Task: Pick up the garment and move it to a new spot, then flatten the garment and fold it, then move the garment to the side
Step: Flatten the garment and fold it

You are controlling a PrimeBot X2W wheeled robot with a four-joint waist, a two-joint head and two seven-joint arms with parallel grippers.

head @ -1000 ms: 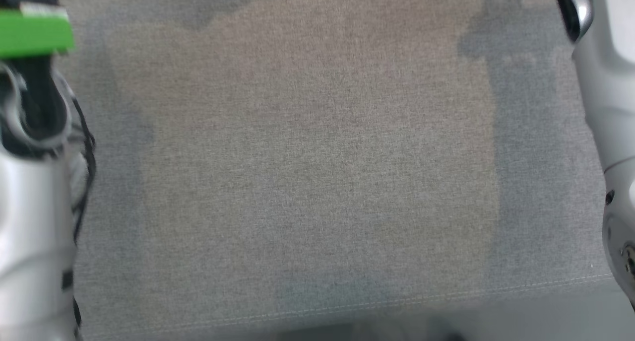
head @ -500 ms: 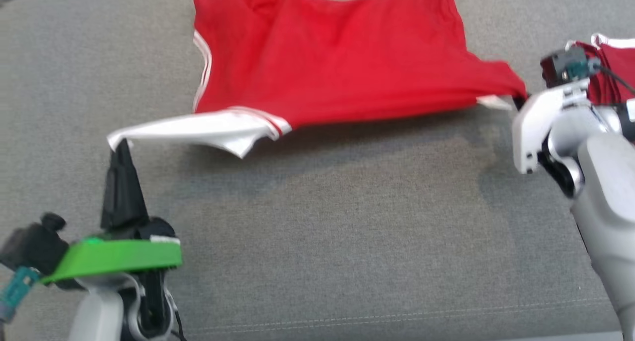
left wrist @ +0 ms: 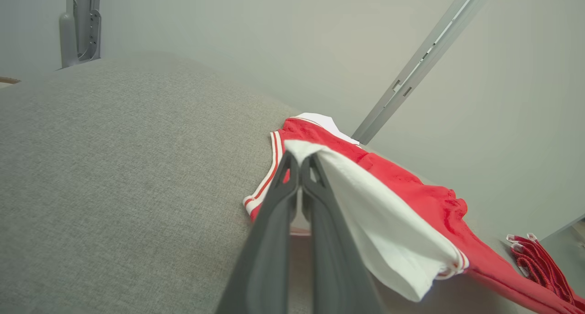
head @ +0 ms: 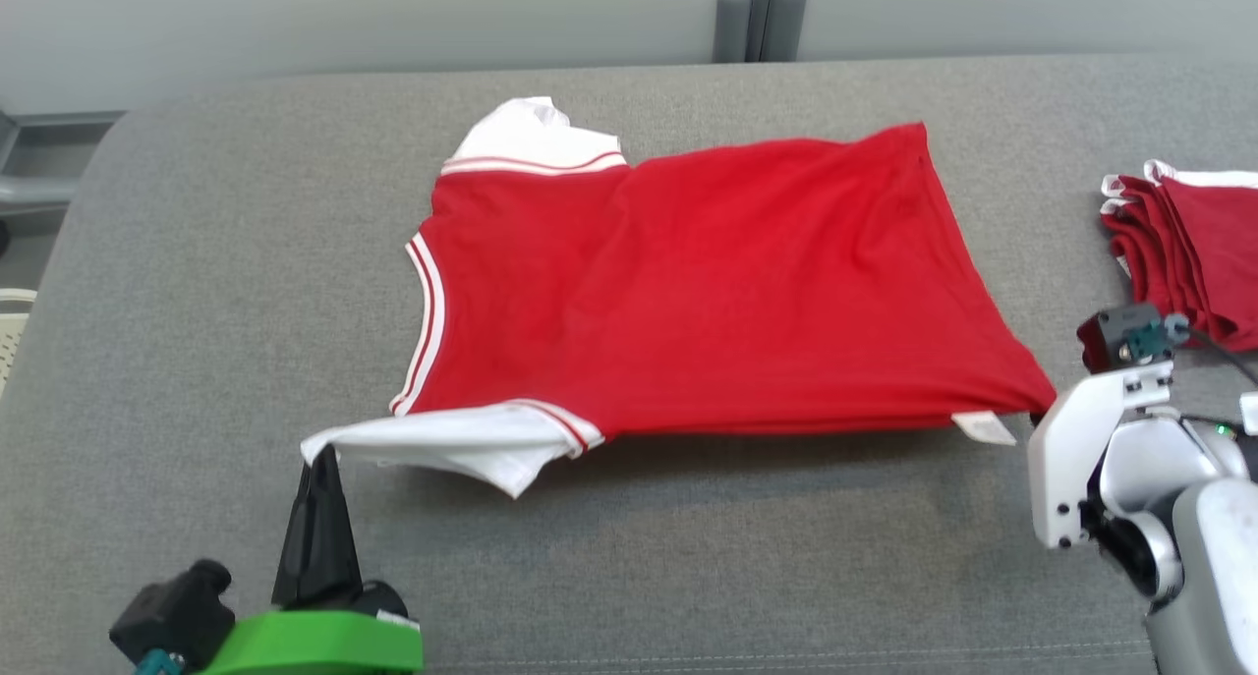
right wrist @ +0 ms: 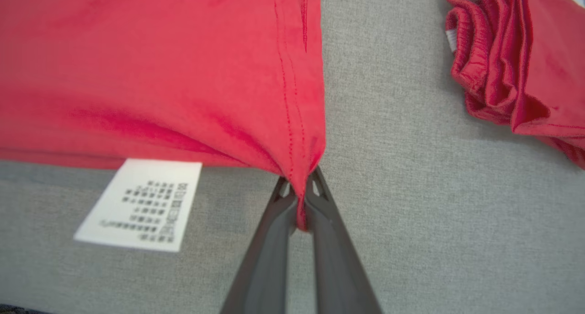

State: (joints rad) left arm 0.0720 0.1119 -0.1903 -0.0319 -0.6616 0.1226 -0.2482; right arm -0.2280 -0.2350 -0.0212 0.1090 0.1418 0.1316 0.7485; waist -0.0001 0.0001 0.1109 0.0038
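Lower left, the left gripper (head: 319, 456) clamps its jaws on the white sleeve of the red, white-trimmed fabric shirt (head: 688, 282), spread mid-frame on the grey upholstered surface (head: 197, 262). Lower right, the right gripper (right wrist: 299, 193) pinches its hem corner, near a folded red pile (head: 1194, 253).

Red garment (head: 708, 282) with white sleeves, spread on the grey tabletop (head: 197, 262).
Its body lies mostly flat, striped neckline to the left, hem to the right. The far sleeve (head: 526, 135) lies down; the near sleeve (head: 462, 444) and the near-right hem corner are lifted, with a white label (head: 983, 427) beside that corner.
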